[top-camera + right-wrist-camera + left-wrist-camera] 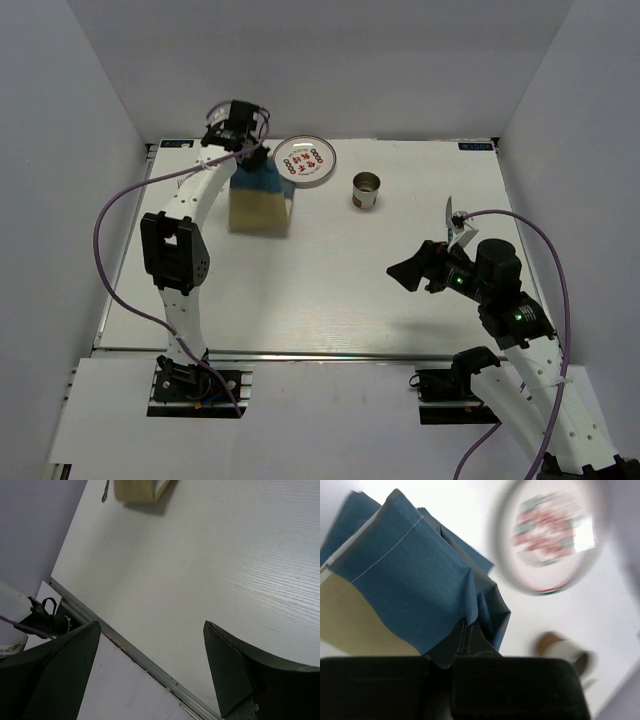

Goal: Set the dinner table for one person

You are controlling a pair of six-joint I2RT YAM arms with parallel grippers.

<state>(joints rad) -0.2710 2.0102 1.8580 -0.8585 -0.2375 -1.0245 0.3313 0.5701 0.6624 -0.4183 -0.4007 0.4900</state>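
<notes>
My desk [400, 300] lies flat, white, faintly grained, long axis left to right, its metal rail [330, 353] toward the arm bases. Left fingers [380, 687] pinch a blue-and-tan cloth [262, 205] at the far left; right fingers [55, 675] spread wide.

Beneath the overhead camera we see the dinner table [330, 290]: a large white rectangular top, flat and level, with an aluminium rail [330, 353] along its near edge. In the right wrist view its surface seems faintly grained, though we cannot be sure.
</notes>
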